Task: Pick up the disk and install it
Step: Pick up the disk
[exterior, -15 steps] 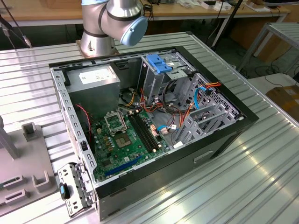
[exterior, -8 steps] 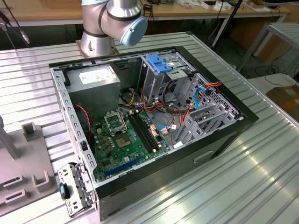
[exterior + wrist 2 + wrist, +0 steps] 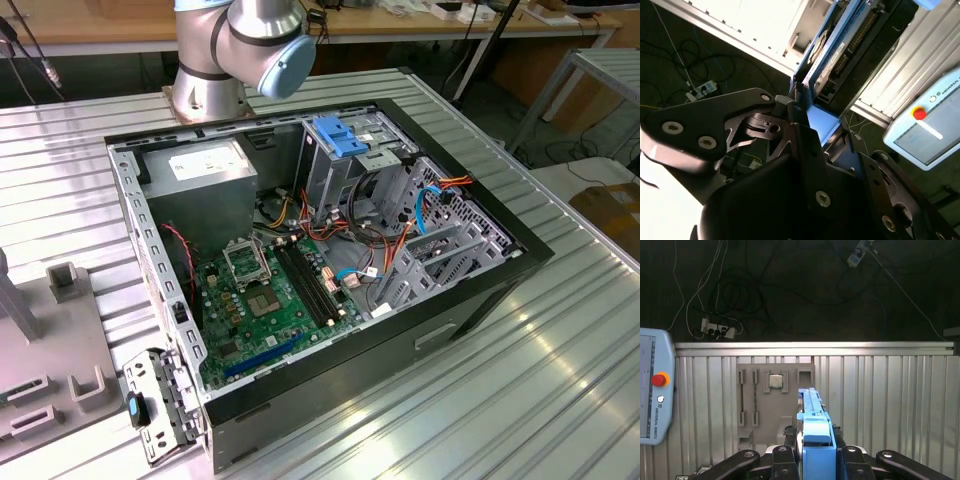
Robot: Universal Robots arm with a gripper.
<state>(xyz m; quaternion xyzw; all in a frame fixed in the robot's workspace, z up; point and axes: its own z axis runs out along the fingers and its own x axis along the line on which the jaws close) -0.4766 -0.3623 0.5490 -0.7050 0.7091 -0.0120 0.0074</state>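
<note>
The disk point(image 3: 812, 407) is held clear of the ribbed metal worktop point(image 3: 890, 400). It is clamped by the gripper point(image 3: 815, 455), whose fingers are closed on it from both sides. In the first wrist view the disk is seen edge-on, with one bright blue rail turned towards the camera. In the second wrist view its grey body, a row of connector pins and the blue rails along its long sides are shown, with the gripper's dark linkages spread to either side.

Past the held disk, a grey fixture plate point(image 3: 775, 410) is laid on the worktop close to one long edge. A square chip point(image 3: 775, 381) is seated in it beside narrow slots. Beyond that edge a dark floor is seen, strewn with loose cables and a power strip point(image 3: 717, 327). A control panel point(image 3: 650, 390) with a red button is seen near the same edge; whether it rests on the worktop cannot be told.

In the exterior view an open computer case point(image 3: 480, 290) is laid on its side in the middle of the worktop. A green motherboard point(image 3: 270, 300) is exposed inside it. A grey power supply point(image 3: 205, 175) is mounted at the case's far corner on the exterior view's left. A metal cage topped by a wide blue bracket point(image 3: 340, 135) is set along the case's far wall. The arm's base point(image 3: 205, 90) is fixed at the worktop's far edge, just behind the case.
</note>
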